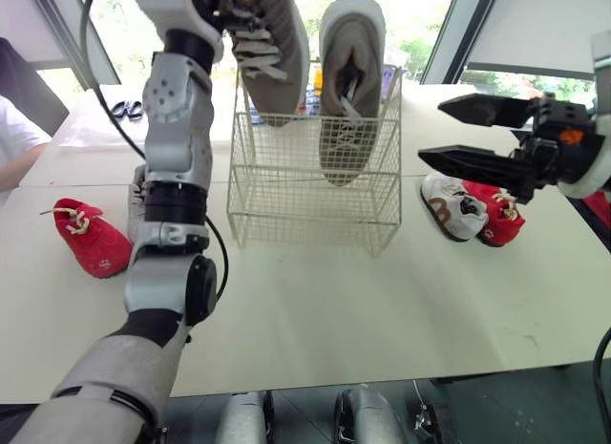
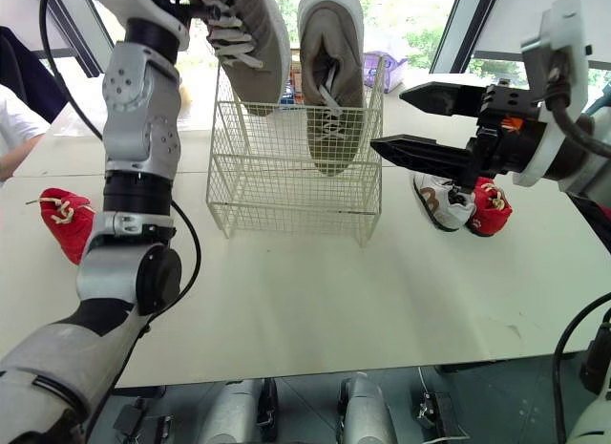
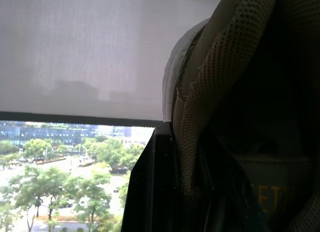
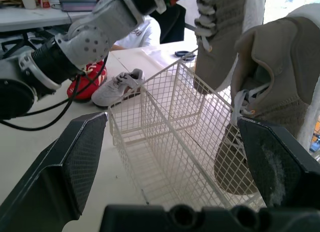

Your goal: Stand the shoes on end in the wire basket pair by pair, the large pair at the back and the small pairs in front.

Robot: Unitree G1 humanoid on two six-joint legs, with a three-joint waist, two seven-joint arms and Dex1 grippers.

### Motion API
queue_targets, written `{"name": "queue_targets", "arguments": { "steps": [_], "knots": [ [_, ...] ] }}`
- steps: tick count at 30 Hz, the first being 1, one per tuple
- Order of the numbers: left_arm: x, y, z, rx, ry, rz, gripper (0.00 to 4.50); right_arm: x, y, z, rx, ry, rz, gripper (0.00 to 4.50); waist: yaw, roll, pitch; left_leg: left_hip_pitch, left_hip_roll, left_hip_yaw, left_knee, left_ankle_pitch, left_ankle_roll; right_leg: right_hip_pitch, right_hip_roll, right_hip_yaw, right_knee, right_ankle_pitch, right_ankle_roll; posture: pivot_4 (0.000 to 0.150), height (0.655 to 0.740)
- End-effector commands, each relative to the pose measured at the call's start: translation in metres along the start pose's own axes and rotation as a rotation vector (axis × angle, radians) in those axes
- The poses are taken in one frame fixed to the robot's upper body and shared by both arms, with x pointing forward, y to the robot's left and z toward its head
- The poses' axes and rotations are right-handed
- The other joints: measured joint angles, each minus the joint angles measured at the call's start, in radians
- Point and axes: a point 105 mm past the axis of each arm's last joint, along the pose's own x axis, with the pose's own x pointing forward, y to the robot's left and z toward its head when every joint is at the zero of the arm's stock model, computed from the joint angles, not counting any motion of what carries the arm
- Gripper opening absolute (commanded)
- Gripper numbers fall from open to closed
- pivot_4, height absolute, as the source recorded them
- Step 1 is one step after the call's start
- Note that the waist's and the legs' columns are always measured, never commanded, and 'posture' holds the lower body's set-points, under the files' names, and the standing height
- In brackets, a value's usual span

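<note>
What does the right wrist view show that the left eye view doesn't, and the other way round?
Right wrist adds: a grey sneaker lying on the table. Left eye adds: a white shoe and a red shoe beside it, by the right gripper. Both: the basket, one large shoe standing in it, the other large shoe held above, and a lone red shoe left of the basket.

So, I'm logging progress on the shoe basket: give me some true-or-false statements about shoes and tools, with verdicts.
One large grey shoe stands on end in the wire basket. True.
The left tool holds the second large shoe over the basket. True.
The right tool is shut on a red shoe. False: it is open and empty.
Small shoes already stand in the basket's front compartment. False: it holds none.
Both red shoes lie together. False: the left red shoe and right red shoe flank the basket.
</note>
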Motion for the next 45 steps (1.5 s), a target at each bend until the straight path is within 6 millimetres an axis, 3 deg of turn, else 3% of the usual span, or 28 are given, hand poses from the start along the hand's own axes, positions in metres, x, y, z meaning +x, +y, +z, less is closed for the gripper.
{"name": "queue_targets", "arguments": {
  "steps": [1,15,21,24,29,34,38,40,43,45],
  "knots": [
    [-0.012,0.003,-0.005,0.025,0.04,-0.004,0.04,0.0,-0.001,0.011,-0.04,-0.046,0.005,4.5,0.0,0.0,0.0,0.0,0.0,0.0,0.0,0.0,0.0,0.0,0.0,0.0,0.0,0.0,0.0,0.15,0.6797],
    [-0.058,-0.024,-0.042,0.075,0.283,-0.161,0.04,0.008,-0.005,0.004,-0.018,-0.065,0.03,4.5,-0.002,0.001,0.0,0.0,0.0,0.0,-0.001,0.0,0.0,0.0,0.0,0.0,-0.001,0.0,0.0,0.15,0.6797],
    [-0.071,-0.016,-0.051,0.036,0.368,-0.144,0.04,0.009,-0.004,0.002,-0.016,-0.075,0.026,4.5,-0.001,0.001,-0.001,0.0,0.0,0.0,-0.001,0.0,0.0,0.0,0.0,0.0,-0.001,0.0,0.0,0.15,0.6797],
    [-0.077,-0.015,-0.053,0.008,0.398,-0.156,1.3,0.01,-0.005,-0.001,-0.013,-0.08,0.018,4.5,-0.001,0.001,-0.001,0.001,0.0,0.0,-0.002,0.0,0.0,0.0,0.0,0.0,-0.001,0.0,0.0,0.15,0.6797],
    [-0.078,-0.012,-0.035,-0.013,0.373,-0.215,3.7,0.011,-0.017,-0.003,-0.017,-0.083,-0.058,4.5,0.003,0.001,-0.001,0.0,0.0,0.0,-0.001,0.001,0.0,0.001,0.0,0.0,-0.001,0.0,0.0,0.15,0.6797],
    [-0.108,0.001,-0.014,-0.202,0.466,-0.355,3.7,0.01,-0.024,-0.009,0.019,-0.094,-0.098,4.5,-0.005,0.002,-0.001,0.001,0.0,0.0,-0.002,0.001,-0.001,0.0,0.0,0.0,-0.001,0.0,0.0,0.15,0.6797],
    [-0.122,0.019,0.002,-0.217,0.491,-0.365,3.7,0.008,-0.033,-0.02,0.054,-0.09,-0.152,4.5,-0.004,0.002,-0.001,0.001,0.001,-0.001,-0.003,0.001,-0.002,0.0,0.001,0.0,-0.001,0.0,0.0,0.15,0.6797],
    [-0.126,0.02,0.01,-0.267,0.505,-0.406,3.7,0.003,-0.051,-0.027,0.046,-0.11,-0.264,4.5,0.001,0.002,-0.001,0.001,0.0,-0.001,-0.002,0.001,-0.002,0.0,0.001,0.0,-0.001,0.0,-0.001,0.15,0.6797],
    [-0.138,0.01,0.019,-0.36,0.548,-0.517,4.47,-0.006,-0.074,-0.036,0.054,-0.181,-0.395,4.5,0.004,0.001,-0.001,0.001,0.0,-0.002,-0.001,0.001,-0.001,0.002,0.0,-0.001,-0.001,0.0,-0.001,0.15,0.6797],
    [-0.146,0.006,0.02,-0.372,0.579,-0.543,4.47,-0.014,-0.087,-0.042,0.039,-0.216,-0.485,4.5,0.002,0.001,-0.001,0.001,0.0,-0.002,-0.001,0.001,-0.001,0.002,0.0,-0.001,-0.002,0.0,-0.001,0.15,0.6797]
  ]
}}
